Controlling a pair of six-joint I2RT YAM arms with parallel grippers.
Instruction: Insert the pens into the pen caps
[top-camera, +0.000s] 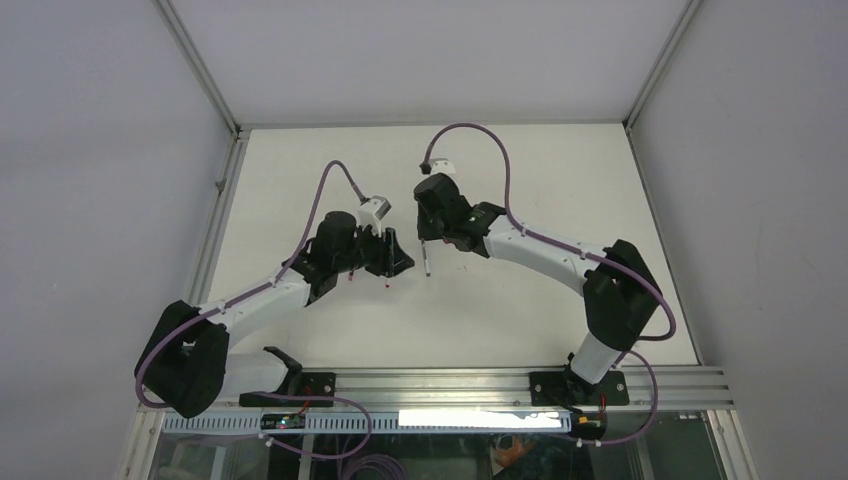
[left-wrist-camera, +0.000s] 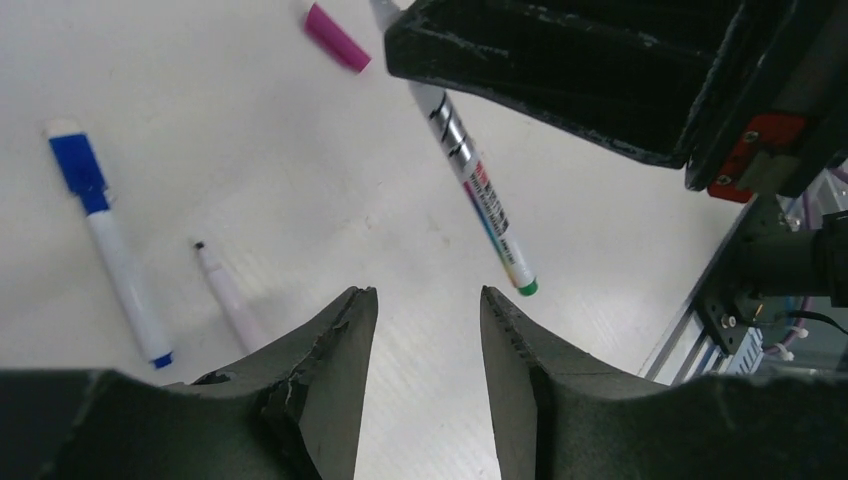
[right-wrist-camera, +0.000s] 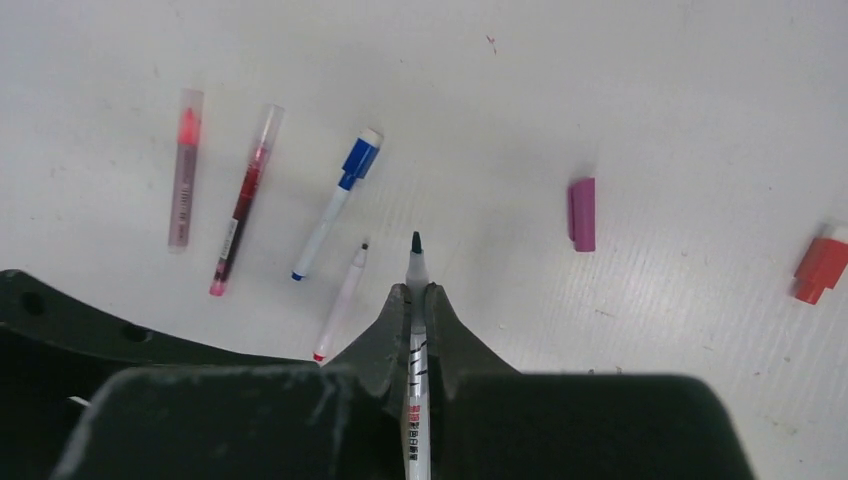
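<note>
1 white pen clamped in right claw, nib forward for capping.
Left claw gapes empty; we judge it free to fetch the magenta cap, lying right of centre on the table.

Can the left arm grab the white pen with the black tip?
Probably yes. Its fingers are open, and the white pen lies uncovered right beside them. The green-tipped pen hangs on their other side.

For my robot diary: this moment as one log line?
right jaws: shut on white green-tipped pen | left jaws: open, empty | stubby magenta cap: lying loose
</note>
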